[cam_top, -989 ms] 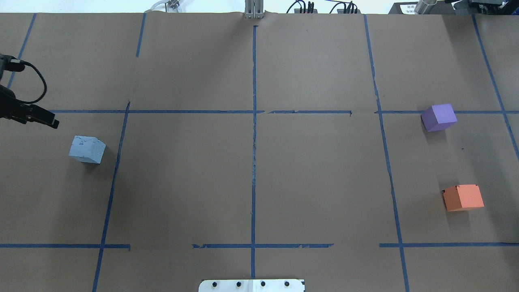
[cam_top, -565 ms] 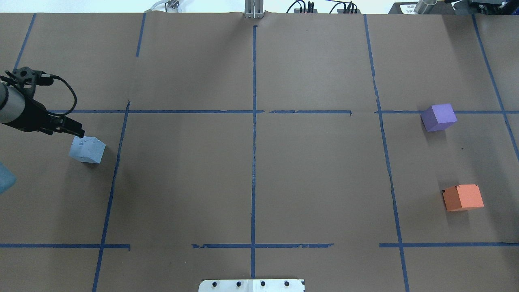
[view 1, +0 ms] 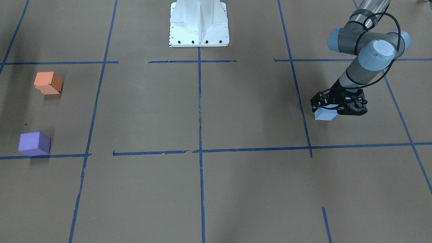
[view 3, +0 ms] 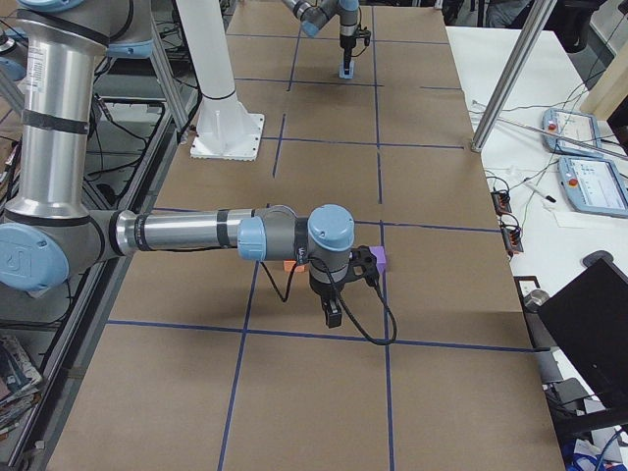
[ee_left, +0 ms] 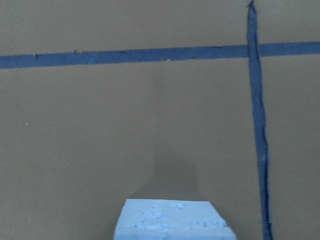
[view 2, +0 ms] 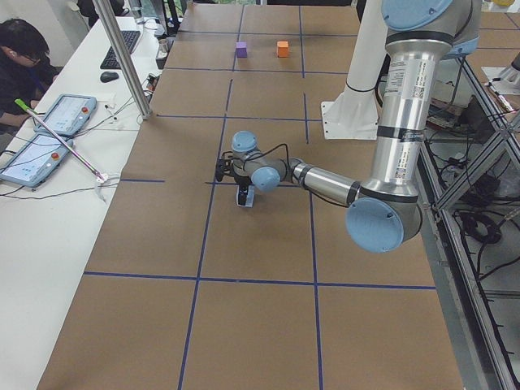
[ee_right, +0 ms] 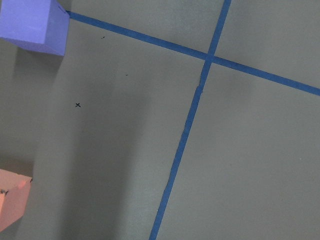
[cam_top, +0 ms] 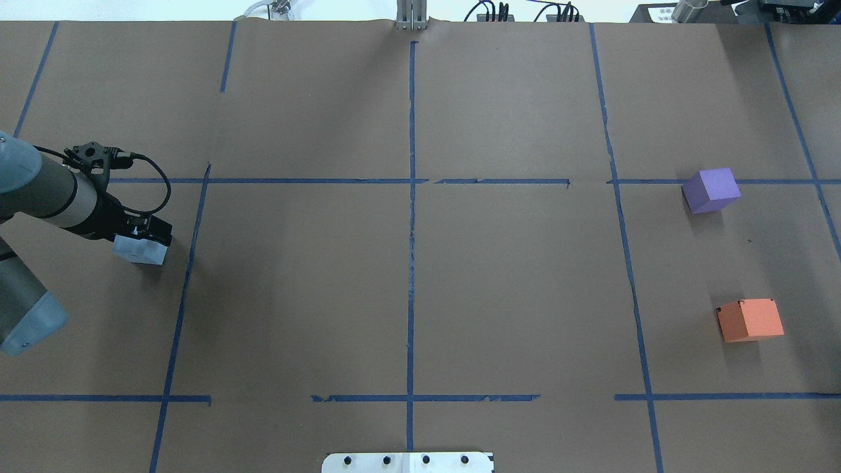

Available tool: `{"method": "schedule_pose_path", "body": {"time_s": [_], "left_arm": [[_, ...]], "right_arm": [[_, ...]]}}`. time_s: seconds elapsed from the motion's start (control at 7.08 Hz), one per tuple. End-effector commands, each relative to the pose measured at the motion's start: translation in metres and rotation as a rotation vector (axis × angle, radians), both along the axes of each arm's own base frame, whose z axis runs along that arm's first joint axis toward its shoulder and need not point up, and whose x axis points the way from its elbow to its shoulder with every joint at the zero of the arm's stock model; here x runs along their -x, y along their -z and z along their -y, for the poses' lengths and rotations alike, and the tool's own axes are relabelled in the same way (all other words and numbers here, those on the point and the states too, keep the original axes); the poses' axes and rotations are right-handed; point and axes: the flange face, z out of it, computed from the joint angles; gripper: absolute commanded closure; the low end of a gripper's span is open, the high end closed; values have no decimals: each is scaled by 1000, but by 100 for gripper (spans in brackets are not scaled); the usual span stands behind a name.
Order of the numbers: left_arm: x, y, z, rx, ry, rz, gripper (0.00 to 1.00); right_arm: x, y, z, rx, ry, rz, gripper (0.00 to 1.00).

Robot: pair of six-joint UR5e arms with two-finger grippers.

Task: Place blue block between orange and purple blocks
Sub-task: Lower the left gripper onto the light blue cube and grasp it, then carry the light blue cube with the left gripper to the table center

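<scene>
Jaws on the left gripper [view 1: 337, 109] look spread, straddling the pale blue foam cube [view 1: 324, 115], which sits on the brown paper table [cam_top: 525, 295] at the robot's left, well apart from the purple foam cube [cam_top: 711, 190] and orange foam cube [cam_top: 750, 320]. I'd call this the grasp step: next is squeezing shut, lifting, and carrying it into their gap. Right gripper [view 3: 333, 316] hovers by that pair; can't tell its jaws.

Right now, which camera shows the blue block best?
Exterior front-facing: the blue block shows clearly under the left gripper. Overhead has the gripper covering much of it; left wrist crops it to its top face at the bottom edge; both side views make it tiny; right wrist misses it.
</scene>
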Motion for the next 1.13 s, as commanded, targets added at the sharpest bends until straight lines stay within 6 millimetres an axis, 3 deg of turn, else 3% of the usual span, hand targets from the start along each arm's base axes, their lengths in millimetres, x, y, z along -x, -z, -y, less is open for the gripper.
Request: {"method": "schedule_pose_path", "body": {"time_s": [0.0, 0.14, 0.28, 0.71, 0.85, 0.99], "left_arm": [[-3, -2, -1, 1, 1, 7, 17], [-3, 0, -3, 1, -5, 1, 74], [-4, 25, 4, -3, 0, -10, 78], [-68, 173, 56, 9, 41, -28, 77], [-133, 219, 40, 53, 25, -72, 77], [-187, 271, 39, 68, 42, -100, 77]], "right_arm": [[0, 1, 0, -1, 0, 0, 0], [0, 1, 0, -1, 0, 0, 0], [0, 1, 0, -1, 0, 0, 0], [0, 0, 0, 0, 0, 0, 0], [0, 0, 0, 0, 0, 0, 0], [0, -1, 0, 2, 0, 0, 0]]}}
